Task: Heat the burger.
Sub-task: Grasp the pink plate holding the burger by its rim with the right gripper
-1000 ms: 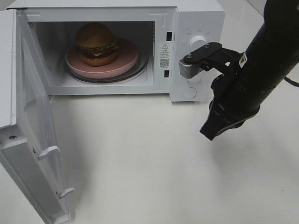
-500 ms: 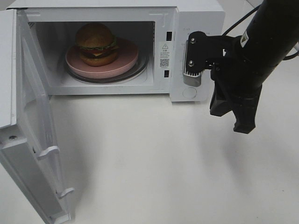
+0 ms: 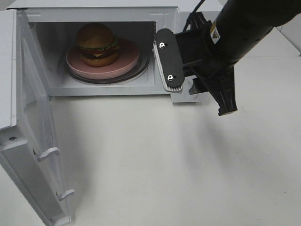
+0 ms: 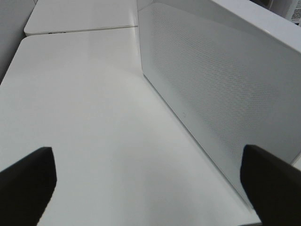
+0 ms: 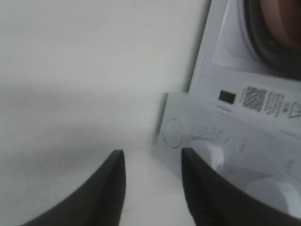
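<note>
White table (image 3: 141, 160), open microwave (image 3: 164, 16) (burger (image 3: 96, 44) inside); right hand (image 5: 151, 153), before its dials (image 5: 207, 153), and left hand (image 4: 148, 155) gape empty.

The end effector (image 5: 151, 153), dark fingers (image 5: 106, 197) apart with nothing between, is near the white knobs (image 5: 209, 151) of the microwave (image 5: 244, 136), over the pale worktop (image 5: 84, 70).

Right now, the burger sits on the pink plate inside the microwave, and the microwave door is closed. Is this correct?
Not fully. The door is open, swung wide to the left, as the exterior high view shows. The rest holds: the burger sits on the pink plate inside the microwave.
</note>
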`<state>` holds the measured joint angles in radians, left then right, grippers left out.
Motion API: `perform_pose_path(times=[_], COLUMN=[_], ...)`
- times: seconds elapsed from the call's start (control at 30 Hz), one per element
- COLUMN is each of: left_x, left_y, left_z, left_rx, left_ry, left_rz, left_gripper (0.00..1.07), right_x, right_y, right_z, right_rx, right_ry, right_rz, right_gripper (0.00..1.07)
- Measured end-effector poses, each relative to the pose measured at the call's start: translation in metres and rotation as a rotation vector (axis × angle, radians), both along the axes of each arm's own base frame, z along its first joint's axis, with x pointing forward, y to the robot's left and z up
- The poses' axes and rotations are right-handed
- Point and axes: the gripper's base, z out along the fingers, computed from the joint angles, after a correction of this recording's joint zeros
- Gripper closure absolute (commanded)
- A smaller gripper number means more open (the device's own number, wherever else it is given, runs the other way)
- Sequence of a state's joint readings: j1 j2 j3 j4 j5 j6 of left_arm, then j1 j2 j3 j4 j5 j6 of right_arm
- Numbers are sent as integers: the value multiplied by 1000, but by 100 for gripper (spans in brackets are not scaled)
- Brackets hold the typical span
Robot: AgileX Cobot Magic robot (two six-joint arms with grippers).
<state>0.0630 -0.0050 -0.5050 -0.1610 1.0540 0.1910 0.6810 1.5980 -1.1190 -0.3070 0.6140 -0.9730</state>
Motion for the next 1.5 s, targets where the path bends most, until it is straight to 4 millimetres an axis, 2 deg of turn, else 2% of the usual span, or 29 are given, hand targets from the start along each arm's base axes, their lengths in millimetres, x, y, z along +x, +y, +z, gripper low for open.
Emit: perform_pose_path(times=[0.03, 0.07, 0.1, 0.13, 0.17, 0.23, 0.47, 0.57, 0.63, 0.73, 0.83, 0.93, 1.5], left_x=[0, 0, 0, 0, 0, 0, 0, 0, 0, 0, 0, 0, 0], left_y=[0, 0, 0, 0, 0, 0, 0, 0, 0, 0, 0, 0, 0], left_z=[0, 0, 0, 0, 0, 0, 0, 0, 0, 0, 0, 0, 0], left_rx=[0, 0, 0, 0, 0, 0, 0, 0, 0, 0, 0, 0, 0], left_ry=[0, 0, 0, 0, 0, 0, 0, 0, 0, 0, 0, 0, 0], left_rz=[0, 0, 0, 0, 0, 0, 0, 0, 0, 0, 0, 0, 0], left_gripper=[7, 7, 7, 7, 7, 7, 7, 7, 7, 7, 7, 7, 7], right_x=[-1, -1, -1, -2, -2, 2, 13, 17, 23, 26, 38, 41, 77], right_y=[6, 6, 9, 14, 14, 20, 32, 42, 58, 62, 75, 77, 110], right_z=[2, 2, 2, 2, 2, -2, -11, -15, -16, -17, -24, -25, -62], right_rx=[13, 13, 23, 39, 39, 47, 42, 42, 68, 73, 85, 85, 129], right_ry=[-32, -32, -46, -64, -64, -60, -47, -46, -67, -71, -75, -75, -88], right_rz=[33, 33, 46, 64, 64, 59, 57, 73, 99, 103, 100, 100, 93], right_gripper=[39, 39, 35, 24, 24, 16, 15, 16, 16, 17, 18, 18, 21])
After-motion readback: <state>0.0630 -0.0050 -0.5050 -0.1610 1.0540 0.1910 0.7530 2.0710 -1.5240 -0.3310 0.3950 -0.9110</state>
